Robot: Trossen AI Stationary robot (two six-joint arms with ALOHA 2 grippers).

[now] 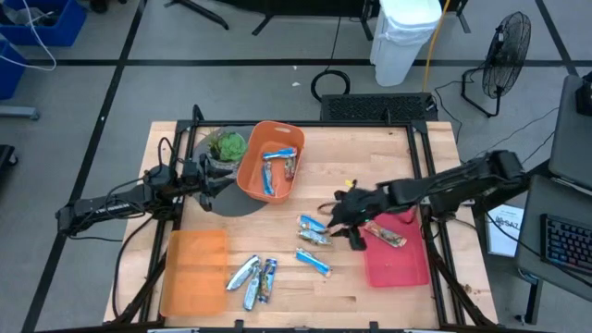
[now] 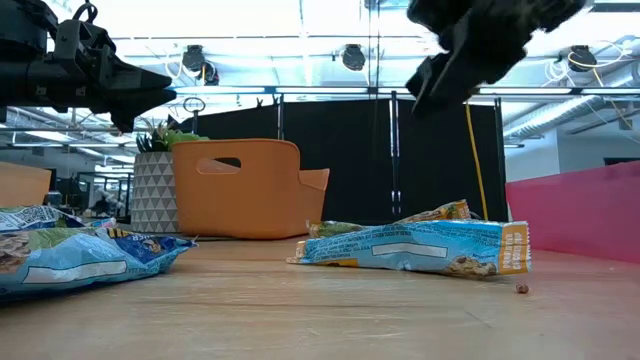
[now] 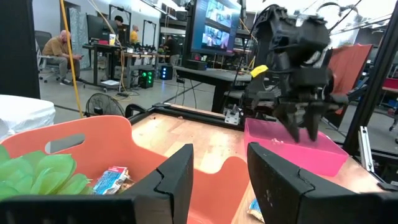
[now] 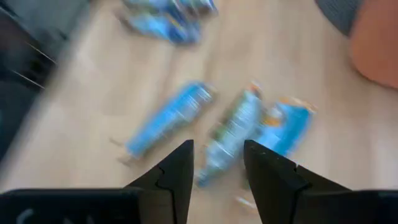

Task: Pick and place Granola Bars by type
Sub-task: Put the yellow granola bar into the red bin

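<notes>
High view, right tool (image 1: 344, 225): dark, two hard fingers spread with nothing between them, hanging over the middle of the worktop just above a pair of bars.
Right wrist view: the same fingers (image 4: 177, 177) frame blurred wrappers on pale wood; bar type there cannot be told.
Left tool (image 1: 215, 178): black, spread and empty, held beside the rim of the orange basket.
Left wrist view, fingers (image 3: 177, 180): flat, angular, matte, apart, with the basket wall showing between them.
Bars under the right tool (image 1: 314, 229): slim, crinkled foil, one bright blue, the other mostly silver with blue ends, lying flat and touching each other.
Single blue bar (image 1: 313, 262): slim, glossy, lying alone nearer the front edge.
Silver and dark blue bars (image 1: 253, 277): a shiny cluster near the front, just beside the orange tray.
Brownish bar (image 1: 385, 234): lies on the pink tray.
Bars in basket (image 1: 278, 164): a few, mixed wrappers.
Orange basket (image 1: 250, 163): smooth plastic, rounded corners, slot handle.
Pink tray (image 1: 398, 264): low-walled, plain, on the right side.
Orange tray (image 1: 193, 271): walled, rectangular, front left.
Potted plant (image 1: 226, 145): leafy green, patterned pot, touching the basket's far-left side.
Worktop (image 1: 370, 148): light wood boards in a black frame.
</notes>
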